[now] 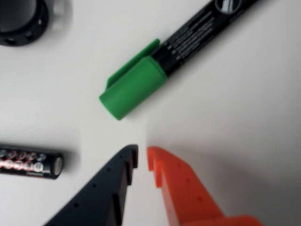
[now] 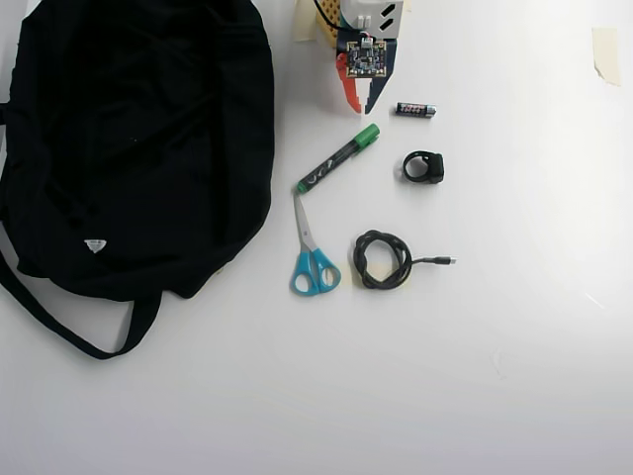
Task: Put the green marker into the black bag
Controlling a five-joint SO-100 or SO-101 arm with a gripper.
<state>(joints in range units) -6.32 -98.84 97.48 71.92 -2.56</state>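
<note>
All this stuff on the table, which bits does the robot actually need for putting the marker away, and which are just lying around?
Needed: the green marker, the black bag, the gripper.

Just lying about: the blue-handled scissors, the small battery, the coiled black cable, the small black ring-shaped part, the tape scrap.

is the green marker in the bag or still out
Out. The green marker lies flat on the white table, right of the black bag, uncovered and ungripped.
</note>
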